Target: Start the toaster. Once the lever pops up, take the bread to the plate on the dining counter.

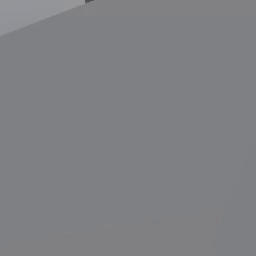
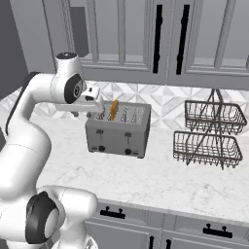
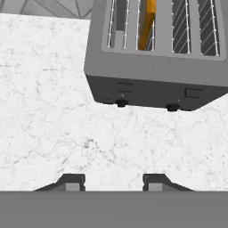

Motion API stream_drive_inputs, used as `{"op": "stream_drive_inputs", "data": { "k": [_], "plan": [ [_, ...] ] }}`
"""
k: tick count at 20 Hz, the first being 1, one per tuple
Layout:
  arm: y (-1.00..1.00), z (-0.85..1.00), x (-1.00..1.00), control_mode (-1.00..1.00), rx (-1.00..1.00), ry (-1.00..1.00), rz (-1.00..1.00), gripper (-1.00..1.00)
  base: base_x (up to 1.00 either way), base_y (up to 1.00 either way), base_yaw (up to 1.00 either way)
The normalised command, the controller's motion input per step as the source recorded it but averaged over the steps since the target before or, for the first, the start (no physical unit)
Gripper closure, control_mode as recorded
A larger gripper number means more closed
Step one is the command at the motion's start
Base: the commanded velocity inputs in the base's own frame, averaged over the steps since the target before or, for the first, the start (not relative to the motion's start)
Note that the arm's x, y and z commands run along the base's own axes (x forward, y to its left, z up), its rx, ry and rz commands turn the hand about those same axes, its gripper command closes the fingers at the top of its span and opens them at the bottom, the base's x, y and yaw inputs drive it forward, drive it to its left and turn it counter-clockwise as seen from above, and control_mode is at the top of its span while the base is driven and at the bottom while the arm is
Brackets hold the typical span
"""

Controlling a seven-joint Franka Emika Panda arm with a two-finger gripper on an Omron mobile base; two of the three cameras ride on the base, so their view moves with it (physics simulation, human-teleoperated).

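Bread — upright in toaster slot

The robot's glossy white, thick-limbed arm is built of smooth, rounded tubular segments that swell at each joint like bulbous elbows. At the joints sit dark charcoal round caps: one large black disc low on the base segment, and another on the side of the upper wrist housing bearing a small pale mark. A thin dark seam rings the top of that upper housing. A flat white bracket juts sideways from the wrist. The end effector ends in two small dark grey finger tips, blocky and wedge-shaped, each with a lighter grey square face on its inner pad.
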Motion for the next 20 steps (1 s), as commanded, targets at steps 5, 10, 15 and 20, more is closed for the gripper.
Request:
{"op": "stream_drive_inputs", "data": {
  "k": [5, 10, 15, 20],
  "plan": [
    [-0.05, -0.01, -0.24, -1.0, 0.0, -0.09, 0.0, -1.0, 0.0, 0.0, 0.0],
    [-0.29, -0.28, -0.07, -1.0, 0.08, -0.09, -0.08, -1.0, 0.0, 0.0, 0.0],
    [-0.19, -0.43, 0.0, -1.0, 0.1, -0.03, -0.12, -1.0, 0.0, 0.0, 0.0],
    [-0.03, -0.56, 0.09, -1.0, 0.08, 0.0, -0.13, -1.0, 0.0, 0.0, 0.0]
  ]
}}
